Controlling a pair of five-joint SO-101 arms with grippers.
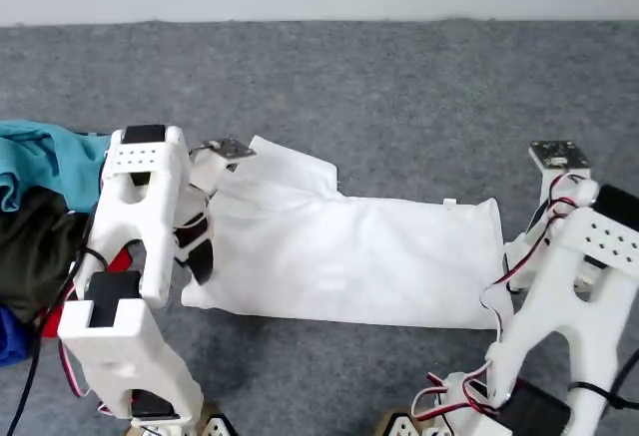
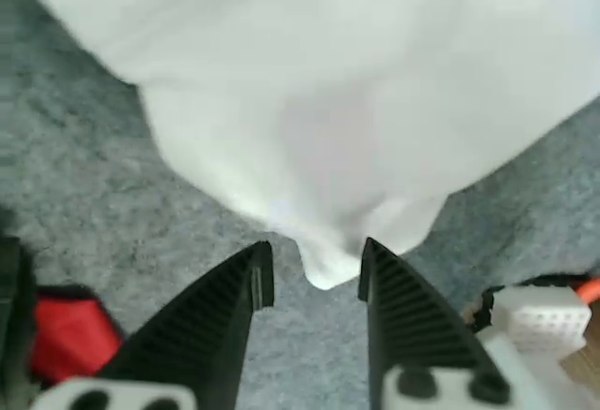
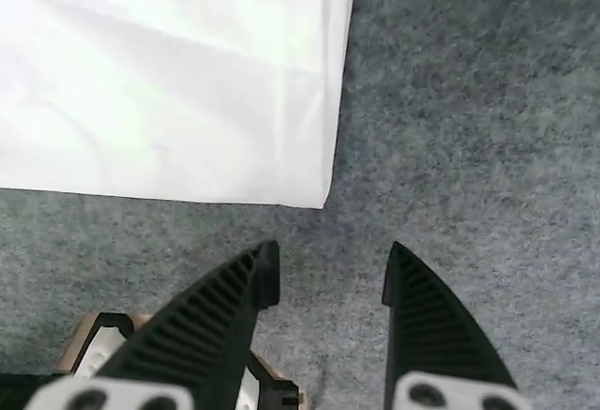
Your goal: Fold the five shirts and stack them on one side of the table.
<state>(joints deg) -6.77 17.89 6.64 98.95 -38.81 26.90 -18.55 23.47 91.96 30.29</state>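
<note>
White shirt [image 1: 349,256] lies spread flat on the grey bench [image 1: 399,87], stretched lengthwise between the two arms. Its straight edge is toward the right arm [image 1: 579,286], and its rumpled end, with a flap sticking out toward the far side, is under the left arm [image 1: 140,217].

In the left wrist view the white shirt [image 2: 328,100] rises in a soft bulge. A rounded tip of its edge hangs down between the tips of the left jaws. These jaws stand apart, released, with cloth between them but not pinched, and grey bench [image 2: 112,204] shows on either side.

In the right wrist view the right jaws are also released and partly open. They hover over bare bench [image 3: 469,147] just beside a square corner of the white shirt [image 3: 159,82], without touching it.

At the left edge of the bench, beside and partly behind the left arm, other shirts lie in a loose heap. A teal shirt [image 1: 40,157] is farthest back, with a dark shirt [image 1: 35,246] in front of it. A red shirt [image 1: 55,321] peeks out beneath the arm, and a blue shirt [image 1: 10,331] sits at the very edge. The red shirt [image 2: 70,335] also shows beside the left jaws in the left wrist view. None of the heap looks folded.
</note>
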